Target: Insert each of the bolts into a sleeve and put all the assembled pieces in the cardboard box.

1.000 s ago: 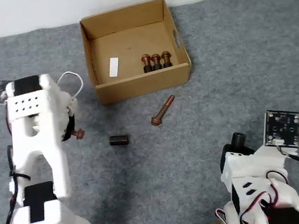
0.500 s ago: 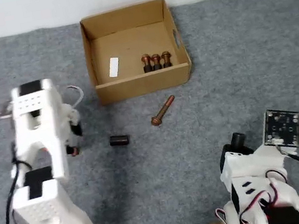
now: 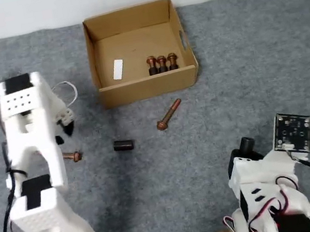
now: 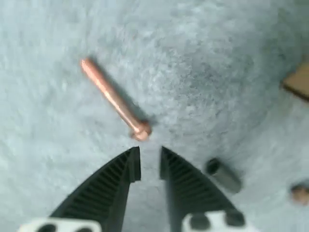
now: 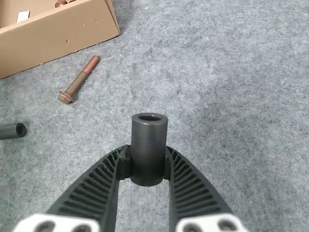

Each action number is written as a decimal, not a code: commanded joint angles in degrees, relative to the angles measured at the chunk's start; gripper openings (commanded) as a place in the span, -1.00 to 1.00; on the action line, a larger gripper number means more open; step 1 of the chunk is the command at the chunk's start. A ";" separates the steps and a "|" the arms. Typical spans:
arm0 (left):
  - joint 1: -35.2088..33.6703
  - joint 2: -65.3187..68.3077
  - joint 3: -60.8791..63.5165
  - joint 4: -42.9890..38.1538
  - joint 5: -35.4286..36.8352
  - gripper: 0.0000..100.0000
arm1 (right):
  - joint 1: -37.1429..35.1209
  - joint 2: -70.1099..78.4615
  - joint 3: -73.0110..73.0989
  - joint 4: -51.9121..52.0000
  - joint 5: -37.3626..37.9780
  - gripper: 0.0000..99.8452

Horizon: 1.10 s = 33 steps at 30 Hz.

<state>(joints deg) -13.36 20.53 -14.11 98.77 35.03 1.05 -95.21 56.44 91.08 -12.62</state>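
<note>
A copper bolt (image 4: 113,99) lies loose on the grey carpet just past the tips of my left gripper (image 4: 149,162), which is slightly open and holds nothing. From above, this bolt (image 3: 71,157) rests beside the left arm, and the left gripper (image 3: 65,130) hangs over it. A black sleeve (image 3: 123,146) lies to its right. A second bolt (image 3: 169,115) lies in front of the cardboard box (image 3: 150,86). Three assembled pieces (image 3: 161,63) stand inside the box. My right gripper (image 5: 147,166) is shut on an upright black sleeve (image 5: 148,145), low at the right (image 3: 246,144).
A white label (image 3: 118,69) lies on the box floor. In the right wrist view the second bolt (image 5: 78,79), the lying sleeve (image 5: 12,130) and the box wall (image 5: 58,24) lie ahead. Open carpet spreads right of the box.
The left arm barely moved, but its gripper turned. The bolt it carried left the gripper and now lies on the carpet. The right arm kept still with its sleeve.
</note>
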 commanded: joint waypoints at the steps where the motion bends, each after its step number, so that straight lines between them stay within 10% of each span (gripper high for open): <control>1: -3.43 -3.78 -2.51 1.67 -25.76 -0.95 | 0.66 -0.04 -0.44 -1.45 0.44 -0.98; 7: -7.56 -3.69 -2.33 1.67 -74.90 -0.98 | 0.66 -0.13 -0.44 -1.45 0.44 -0.98; 14: -6.86 -3.60 -2.24 1.58 -99.69 -0.97 | 0.66 -0.13 -0.26 -1.45 0.44 -0.98; 21: -5.80 -1.32 0.48 1.49 -107.08 -0.64 | 0.75 -0.22 -0.26 -1.45 0.35 -0.98; 33: -3.60 6.51 0.40 -1.93 -107.52 -0.64 | 0.84 -0.22 -0.26 -1.45 0.35 -0.98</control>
<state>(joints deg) -17.49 26.77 -13.23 98.59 -71.69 1.23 -95.21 56.44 90.99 -12.62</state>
